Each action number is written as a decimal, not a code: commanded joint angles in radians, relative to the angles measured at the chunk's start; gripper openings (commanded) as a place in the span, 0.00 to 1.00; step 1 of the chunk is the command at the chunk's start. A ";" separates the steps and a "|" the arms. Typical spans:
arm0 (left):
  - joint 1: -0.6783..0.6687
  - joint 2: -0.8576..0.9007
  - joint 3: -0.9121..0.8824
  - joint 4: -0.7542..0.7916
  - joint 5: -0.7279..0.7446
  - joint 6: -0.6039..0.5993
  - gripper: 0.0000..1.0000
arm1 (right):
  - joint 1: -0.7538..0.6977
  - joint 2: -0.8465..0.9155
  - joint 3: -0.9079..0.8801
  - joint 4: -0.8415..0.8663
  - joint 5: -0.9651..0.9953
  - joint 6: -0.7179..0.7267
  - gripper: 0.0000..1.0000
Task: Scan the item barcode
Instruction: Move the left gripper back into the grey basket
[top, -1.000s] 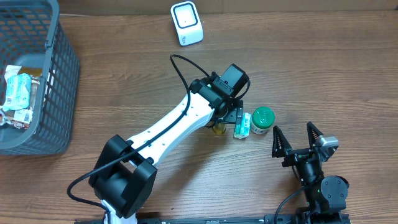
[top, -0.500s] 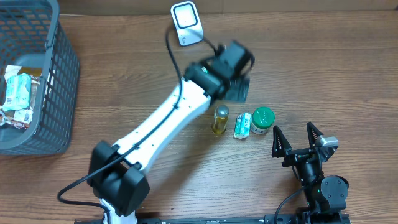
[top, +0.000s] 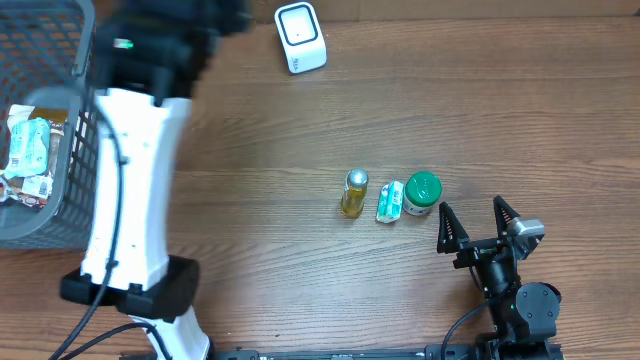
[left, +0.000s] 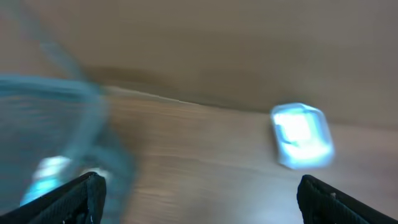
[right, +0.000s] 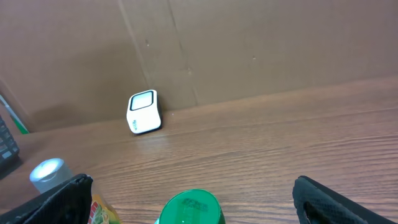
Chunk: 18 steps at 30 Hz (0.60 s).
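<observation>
A white barcode scanner (top: 301, 38) stands at the table's far edge; it also shows as a blurred scanner (left: 301, 135) and as a small scanner (right: 144, 112) in the wrist views. Three items lie mid-table: a yellow bottle (top: 354, 192), a small white-green packet (top: 390, 201) and a green-lidded jar (top: 422, 193). My left gripper (top: 170, 25), motion-blurred, is at the far left by the basket; the left gripper (left: 199, 196) is open and empty. My right gripper (top: 478, 225) rests open just right of the jar, and the green lid (right: 189, 208) sits outside its fingers without touching them.
A grey mesh basket (top: 100, 110) with several wrapped packets (top: 30, 150) fills the left side. The left arm's white link (top: 130, 190) stretches along the basket's right wall. A brown cardboard wall (right: 249, 43) backs the table behind the scanner.
The left arm has swung from the bottle and packet at mid-table, past the scanner, to the far left by the basket. The three items and the right arm stayed put.
</observation>
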 joint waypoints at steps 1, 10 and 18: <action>0.131 -0.013 0.020 -0.020 -0.082 0.053 1.00 | -0.005 -0.008 -0.010 0.004 0.006 0.000 1.00; 0.433 -0.009 -0.002 -0.030 0.135 0.041 1.00 | -0.005 -0.008 -0.010 0.004 0.006 0.000 1.00; 0.620 -0.005 -0.032 -0.029 0.217 0.037 1.00 | -0.005 -0.008 -0.010 0.004 0.006 0.000 1.00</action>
